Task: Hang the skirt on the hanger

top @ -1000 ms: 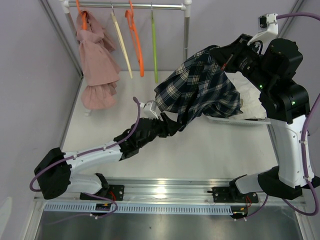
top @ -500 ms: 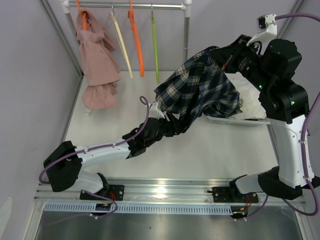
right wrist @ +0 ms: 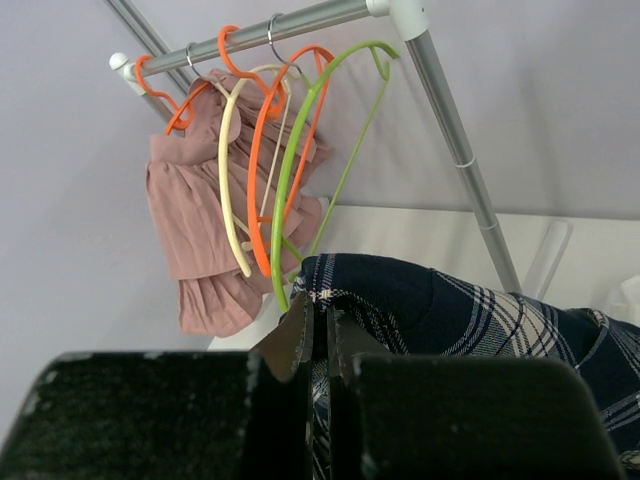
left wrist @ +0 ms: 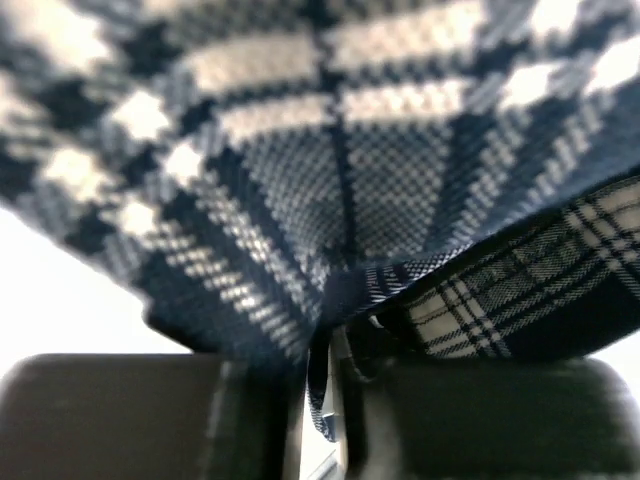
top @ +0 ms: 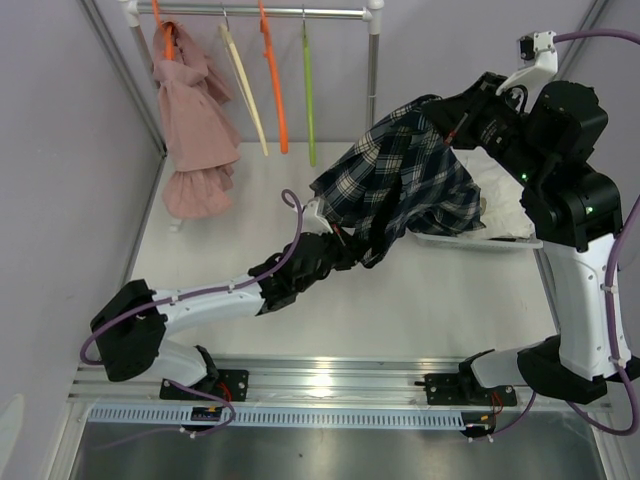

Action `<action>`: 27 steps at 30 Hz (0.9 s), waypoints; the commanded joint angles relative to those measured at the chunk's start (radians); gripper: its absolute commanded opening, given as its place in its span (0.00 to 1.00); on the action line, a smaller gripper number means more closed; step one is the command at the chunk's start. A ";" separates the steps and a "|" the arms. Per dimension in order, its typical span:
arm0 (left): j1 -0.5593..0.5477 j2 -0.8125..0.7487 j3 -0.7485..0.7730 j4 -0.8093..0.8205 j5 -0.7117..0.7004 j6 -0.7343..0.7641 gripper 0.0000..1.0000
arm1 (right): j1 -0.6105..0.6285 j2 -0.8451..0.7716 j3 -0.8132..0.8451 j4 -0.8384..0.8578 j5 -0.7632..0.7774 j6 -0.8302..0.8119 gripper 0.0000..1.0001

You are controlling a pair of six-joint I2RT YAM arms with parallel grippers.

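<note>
Skirt point(top: 395, 180) time: it is dark blue with white checks, and it hangs in the air over the white table point(top: 430, 300), on the right side. It is not on a hanger yet.

The right pincer point(top: 442, 108) is up high and holds the top of the skirt. In the right wrist view, this pincer point(right wrist: 320, 335) is shut tight, with the edge of the skirt cloth squeezed between its two black fingers point(right wrist: 160, 420).

The left pincer point(top: 340, 240) reaches up from down low and grabs the bottom edge of the skirt. In the left wrist view, this pincer point(left wrist: 335, 355) is closed on a fold of the checked cloth, and the skirt fills almost the whole picture.

At the back stands a metal rail point(top: 300, 13). A green hanger point(top: 309, 90) hangs on it, nearest to the skirt. Next to it is an orange hanger point(top: 272, 80), then a cream hanger point(top: 243, 85). On the far left hangs a pink dress point(top: 195, 130). The skirt is near the green hanger but does not touch it.

Behind the skirt, some white cloth point(top: 505, 210) lies on the table.
</note>
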 commanded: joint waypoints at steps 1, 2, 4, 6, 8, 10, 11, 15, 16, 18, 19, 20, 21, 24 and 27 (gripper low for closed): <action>-0.012 -0.049 0.037 -0.030 0.014 0.042 0.00 | -0.017 -0.042 0.005 0.088 0.003 -0.028 0.00; -0.012 -0.069 0.032 -0.051 0.018 0.064 0.00 | -0.020 -0.042 0.007 0.086 0.006 -0.031 0.00; -0.012 -0.150 0.017 -0.091 0.019 0.082 0.00 | -0.043 -0.044 0.005 0.088 0.009 -0.037 0.00; -0.012 -0.218 0.015 -0.168 0.012 0.122 0.00 | -0.061 -0.047 0.007 0.086 0.009 -0.043 0.00; -0.010 -0.318 0.044 -0.276 -0.004 0.153 0.00 | -0.084 -0.050 0.004 0.082 0.014 -0.048 0.00; -0.009 -0.380 0.076 -0.361 -0.024 0.212 0.00 | -0.090 -0.054 -0.004 0.077 0.032 -0.057 0.00; -0.009 -0.434 0.133 -0.410 -0.036 0.252 0.00 | -0.092 -0.063 -0.009 0.077 0.036 -0.060 0.00; 0.003 -0.531 0.274 -0.635 -0.080 0.343 0.00 | -0.093 -0.100 -0.047 0.085 0.046 -0.062 0.00; 0.017 -0.540 0.300 -0.672 -0.081 0.363 0.00 | -0.093 -0.106 -0.055 0.086 0.046 -0.062 0.00; 0.052 -0.557 0.404 -0.761 -0.082 0.401 0.00 | -0.092 -0.129 -0.084 0.092 0.046 -0.059 0.00; 0.068 -0.558 0.447 -0.785 -0.070 0.414 0.00 | -0.092 -0.140 -0.093 0.095 0.046 -0.057 0.00; 0.082 -0.558 0.471 -0.811 -0.059 0.429 0.00 | -0.093 -0.148 -0.104 0.095 0.046 -0.056 0.00; 0.094 -0.554 0.527 -0.832 -0.053 0.437 0.00 | -0.093 -0.171 -0.130 0.100 0.047 -0.053 0.00; 0.144 -0.536 0.575 -0.901 -0.016 0.460 0.00 | -0.093 -0.217 -0.188 0.095 0.058 -0.045 0.00; 0.187 -0.516 0.600 -0.938 0.031 0.458 0.00 | -0.093 -0.278 -0.289 0.115 0.050 -0.007 0.00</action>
